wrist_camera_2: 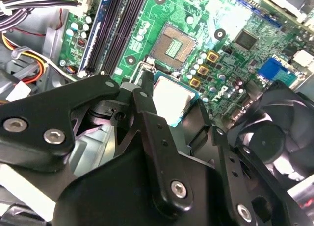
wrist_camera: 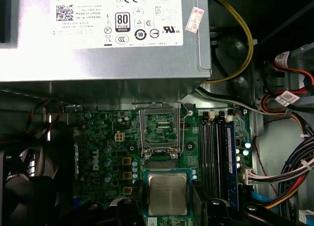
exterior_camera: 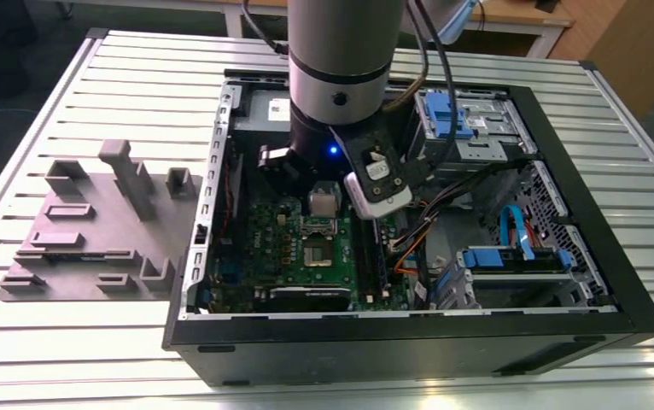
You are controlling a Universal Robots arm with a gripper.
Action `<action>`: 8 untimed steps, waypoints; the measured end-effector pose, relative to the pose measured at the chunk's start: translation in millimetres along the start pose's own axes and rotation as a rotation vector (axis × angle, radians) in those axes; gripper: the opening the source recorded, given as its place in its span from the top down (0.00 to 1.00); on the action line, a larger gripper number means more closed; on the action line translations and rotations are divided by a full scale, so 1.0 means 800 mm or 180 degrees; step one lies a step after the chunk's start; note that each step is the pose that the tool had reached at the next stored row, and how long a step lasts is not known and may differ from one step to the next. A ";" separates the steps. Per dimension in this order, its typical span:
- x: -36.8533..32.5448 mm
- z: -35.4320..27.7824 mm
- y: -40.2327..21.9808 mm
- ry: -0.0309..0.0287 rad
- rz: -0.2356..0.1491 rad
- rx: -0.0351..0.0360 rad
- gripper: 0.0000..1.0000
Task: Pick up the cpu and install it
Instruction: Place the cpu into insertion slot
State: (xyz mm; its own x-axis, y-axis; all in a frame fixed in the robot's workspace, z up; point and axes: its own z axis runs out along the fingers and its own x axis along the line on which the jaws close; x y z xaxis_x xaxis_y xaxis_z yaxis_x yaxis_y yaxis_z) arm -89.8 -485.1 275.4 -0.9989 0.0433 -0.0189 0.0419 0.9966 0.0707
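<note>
The arm is reaching down into the open computer case (exterior_camera: 418, 346), which is sitting on the slatted surface (exterior_camera: 77, 342). The end effector (exterior_camera: 323, 200) is hanging low over the green motherboard (wrist_camera: 105, 152).

Risks, as judged from here:
- The socket (wrist_camera: 159, 130) is lying open with its contact field bare. A chip coming down off-centre or tilted would likely be bending those contacts.
- The socket's metal frame and lever are standing close alongside. A finger or a chip corner catching them could be knocking the part askew.
- The grip is resting on thin edges alone, so a slip could be dropping the cpu onto the board.
- Whether the chip's orientation matches the socket cannot be told. A mismatch would be stopping it from seating.

Position: the end effector is closed on the cpu (wrist_camera: 168, 194), its black fingers (wrist_camera_2: 147, 96) pressing opposite edges, and the silvery top (wrist_camera_2: 170, 96) is facing the wrist. The cpu is sitting between the fingertips, above the board. In the second wrist view it is appearing just beside the socket opening, not squarely over it. Its height over the board cannot be told. The memory slots (wrist_camera: 216, 152) are running along one side, and the fan (wrist_camera_2: 274, 135) is sitting near.
</note>
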 end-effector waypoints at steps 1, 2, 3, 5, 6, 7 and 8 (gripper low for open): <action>0.0000 0.0022 -0.0002 0.0000 0.0000 0.0000 0.53; 0.0001 0.0045 -0.0003 0.0000 -0.0003 0.0000 0.53; 0.0002 0.0069 -0.0005 0.0001 -0.0009 0.0000 0.53; 0.0003 0.0113 -0.0009 0.0002 -0.0027 0.0000 0.53; 0.0003 0.0135 -0.0010 0.0003 -0.0040 0.0000 0.53; 0.0003 0.0158 -0.0012 0.0004 -0.0055 -0.0001 0.53; 0.0002 0.0180 -0.0014 0.0005 -0.0070 -0.0001 0.53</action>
State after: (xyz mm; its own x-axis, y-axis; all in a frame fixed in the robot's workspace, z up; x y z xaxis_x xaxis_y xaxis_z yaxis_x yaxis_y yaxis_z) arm -89.7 -485.1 261.0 -0.9996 0.0213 -0.0189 0.0199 0.9973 0.0706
